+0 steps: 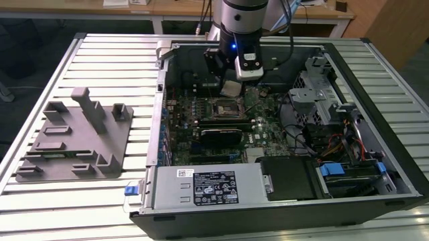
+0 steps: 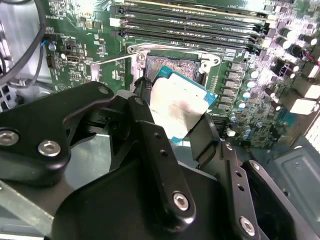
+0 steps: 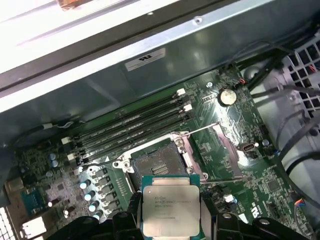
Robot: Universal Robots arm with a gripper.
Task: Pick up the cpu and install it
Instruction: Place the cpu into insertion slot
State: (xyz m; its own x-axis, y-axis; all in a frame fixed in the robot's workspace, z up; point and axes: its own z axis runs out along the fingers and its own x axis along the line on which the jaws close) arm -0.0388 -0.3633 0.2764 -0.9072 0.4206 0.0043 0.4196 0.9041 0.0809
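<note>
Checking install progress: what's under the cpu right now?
The cpu, gripped by the fingers, hangs over the motherboard by the open socket; the board directly beneath is covered.

A slatted metal table [image 1: 100,57] spans the frame. A wooden desk [image 1: 168,7] runs along the top, with dark floor [image 1: 33,42] at upper left.

This is a robotics lab or test workshop. A robot arm [image 1: 240,20] stands over a slatted metal table [image 1: 100,60], its tool [image 3: 171,220] clamped on a chip [image 3: 171,200]. An opened computer case [image 1: 402,170] lies on the table with its circuit board [image 1: 268,133] bare. A grey moulded holder [image 1: 74,140] sits beside it at the exterior view's left. Wooden desks [image 1: 168,9] line the far side.
</note>
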